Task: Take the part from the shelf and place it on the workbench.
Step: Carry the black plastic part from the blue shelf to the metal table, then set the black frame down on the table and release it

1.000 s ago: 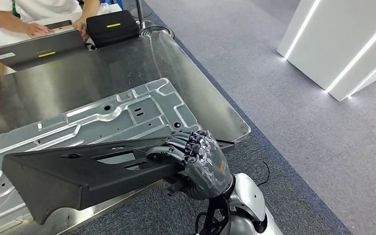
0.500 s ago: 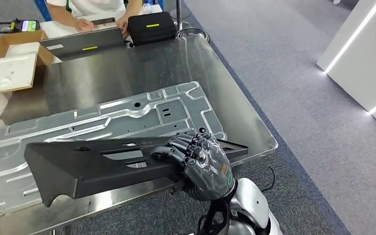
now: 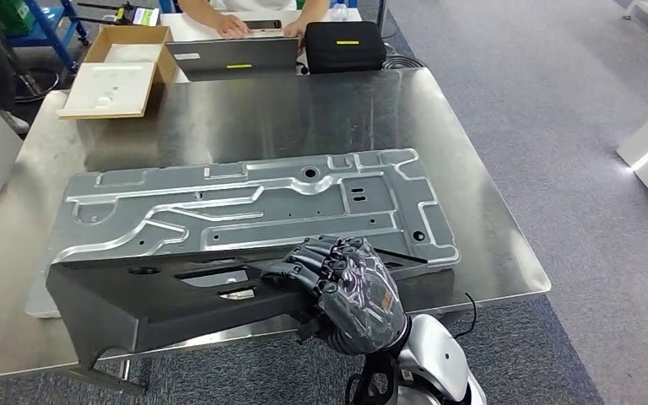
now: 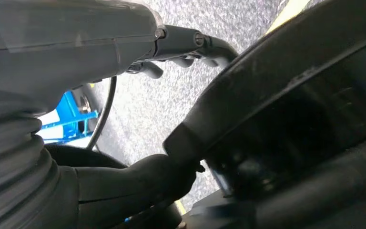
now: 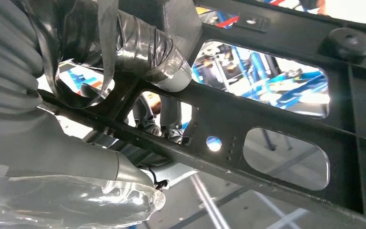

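Note:
A long black part (image 3: pixel 152 295) with cut-outs hangs level over the front edge of the steel workbench (image 3: pixel 489 228). My right hand (image 3: pixel 346 287) grips its right end, fingers curled over the top. In the right wrist view the taped fingers (image 5: pixel 143 47) wrap a bar of the part (image 5: pixel 267 119). In the left wrist view my left hand (image 4: pixel 76 57) is wide open far below the bench top, not holding the part (image 4: pixel 305 95). A large stamped silver plate (image 3: pixel 261 202) lies on the bench just behind the part.
At the far edge of the bench stand a cardboard box with white foam (image 3: pixel 122 72), a laptop (image 3: pixel 232 57) and a black case (image 3: pixel 344 44). A person's hands (image 3: pixel 228 25) rest by the laptop. Grey carpet (image 3: pixel 574 126) lies to the right.
The camera has turned, so the whole workbench has swung into squarer view and its left side now shows. The part stays gripped in my right hand in the same place in the picture.

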